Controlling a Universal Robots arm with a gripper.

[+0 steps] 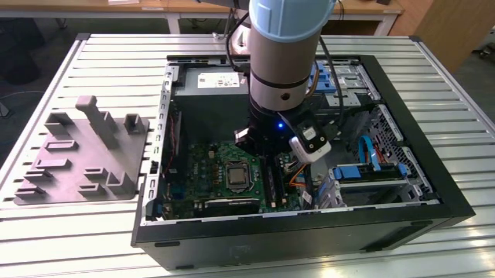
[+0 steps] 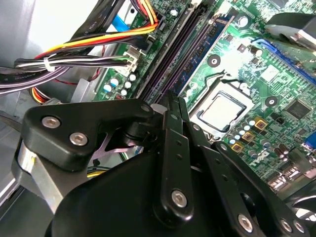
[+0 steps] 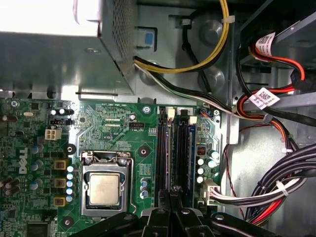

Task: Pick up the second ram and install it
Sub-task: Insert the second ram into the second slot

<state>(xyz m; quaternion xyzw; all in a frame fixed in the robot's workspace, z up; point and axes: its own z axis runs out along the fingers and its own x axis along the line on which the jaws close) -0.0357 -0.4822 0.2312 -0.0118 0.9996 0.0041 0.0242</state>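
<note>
Currently | gripper (image 3: 171, 193) over memory slots (image 3: 163, 143) | slot ends hidden beneath

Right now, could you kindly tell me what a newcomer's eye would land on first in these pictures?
The big robot arm reaching into the open computer case dominates the exterior view. In both wrist views the green motherboard with its silver processor stands out, the black end effector close over the memory slots beside it. A grey moulded plate lies at the exterior view's left of the case.
</note>
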